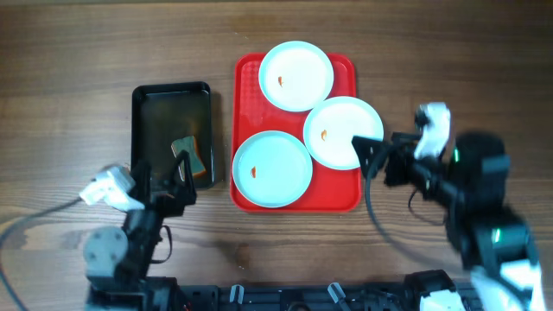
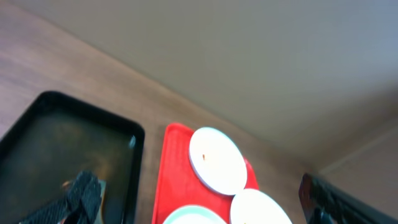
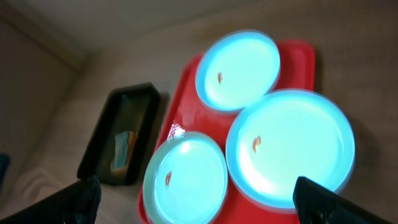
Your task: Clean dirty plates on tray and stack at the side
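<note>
While both tools stand open and empty, the three plates (image 1: 296,76) lie on the red tray (image 1: 246,104), each bearing a small orange-red smear near its centre, so none is yet cleaned or stacked. The right tool (image 1: 373,157), fingers spread wide, points at the nearest plate (image 1: 343,131), whose rim overhangs the tray edge directly ahead of its fingertips; whether they touch that rim cannot be told from above. The other two plates lie farther ahead, one to either side of its line of approach. The left tool (image 1: 164,181), likewise spread, hovers over the near end of the black tray (image 1: 136,121), with the sponge (image 1: 190,155) just ahead of its fingertips. By appearance the plates are stiff, smooth and shallow-rimmed, probably light but slippery and possibly breakable. The flat face offers no purchase, so hold is best taken on the rim, one finger above and one beneath, where the overhang leaves room. A pinch at one edge will let the plate tilt, calling for a firm grip and a slow lift above the wooden surface (image 1: 432,52).
</note>
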Controlling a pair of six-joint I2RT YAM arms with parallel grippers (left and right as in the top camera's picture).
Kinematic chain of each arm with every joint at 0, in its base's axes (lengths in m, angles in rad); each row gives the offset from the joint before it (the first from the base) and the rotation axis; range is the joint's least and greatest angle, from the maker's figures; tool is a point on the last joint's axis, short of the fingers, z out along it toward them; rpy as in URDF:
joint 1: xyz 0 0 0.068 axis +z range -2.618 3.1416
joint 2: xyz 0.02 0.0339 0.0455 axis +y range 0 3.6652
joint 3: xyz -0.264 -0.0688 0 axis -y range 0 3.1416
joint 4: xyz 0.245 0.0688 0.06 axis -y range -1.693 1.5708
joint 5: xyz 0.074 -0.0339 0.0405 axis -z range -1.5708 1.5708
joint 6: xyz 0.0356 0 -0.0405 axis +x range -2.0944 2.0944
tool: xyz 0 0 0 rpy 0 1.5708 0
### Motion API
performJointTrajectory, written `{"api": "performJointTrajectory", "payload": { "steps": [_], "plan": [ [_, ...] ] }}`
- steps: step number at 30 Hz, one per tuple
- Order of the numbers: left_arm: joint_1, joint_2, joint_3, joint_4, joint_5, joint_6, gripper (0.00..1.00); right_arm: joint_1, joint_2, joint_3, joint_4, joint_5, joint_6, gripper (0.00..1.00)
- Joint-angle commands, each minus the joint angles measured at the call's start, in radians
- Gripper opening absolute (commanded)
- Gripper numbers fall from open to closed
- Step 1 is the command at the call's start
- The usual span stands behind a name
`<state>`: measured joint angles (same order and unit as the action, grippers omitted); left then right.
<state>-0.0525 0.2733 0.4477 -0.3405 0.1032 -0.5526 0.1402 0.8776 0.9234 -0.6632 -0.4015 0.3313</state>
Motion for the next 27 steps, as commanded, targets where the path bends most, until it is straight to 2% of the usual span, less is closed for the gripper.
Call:
{"api": "performJointTrajectory", "payload": {
  "steps": [1,6,7,8,9,12,17,18,19,21,22,25,27],
  "plan": [
    [-0.003,0.253,0.288,-0.167,-0.026,0.059,1.00,-0.004,0.188,0.188,-0.092,-0.018,-0.066,1.00],
    [-0.003,0.560,0.551,-0.439,-0.026,0.078,1.00,-0.004,0.327,0.250,-0.086,-0.149,-0.018,1.00],
    [-0.003,0.624,0.576,-0.462,-0.026,0.078,1.00,-0.004,0.350,0.250,-0.074,-0.185,-0.018,0.96],
    [-0.003,0.668,0.581,-0.465,-0.026,0.077,1.00,-0.003,0.365,0.250,-0.075,-0.200,-0.018,0.88],
    [-0.003,0.708,0.581,-0.464,-0.021,0.071,1.00,-0.001,0.380,0.250,-0.086,-0.200,-0.018,0.85],
    [-0.004,0.808,0.581,-0.505,0.046,0.076,1.00,0.011,0.408,0.249,-0.137,-0.156,-0.018,0.85],
    [-0.003,1.053,0.581,-0.520,0.019,0.064,1.00,0.074,0.428,0.248,-0.233,0.020,-0.040,0.80],
    [-0.004,1.093,0.581,-0.509,0.019,0.061,0.97,0.087,0.428,0.248,-0.232,0.027,-0.041,0.80],
    [-0.003,1.138,0.581,-0.492,0.019,0.062,0.86,0.100,0.428,0.248,-0.228,0.029,-0.040,0.80],
    [-0.005,1.215,0.581,-0.459,0.018,0.062,0.76,0.116,0.428,0.248,-0.220,0.029,-0.040,0.79],
    [-0.005,1.278,0.581,-0.440,-0.003,0.061,0.63,0.127,0.428,0.248,-0.214,0.029,-0.039,0.79],
    [-0.004,1.364,0.581,-0.437,-0.082,0.017,0.56,0.131,0.428,0.248,-0.212,0.029,-0.032,0.79],
    [-0.003,1.411,0.581,-0.415,-0.093,0.013,0.62,0.131,0.428,0.248,-0.212,0.029,-0.032,0.79]
  ]
}}
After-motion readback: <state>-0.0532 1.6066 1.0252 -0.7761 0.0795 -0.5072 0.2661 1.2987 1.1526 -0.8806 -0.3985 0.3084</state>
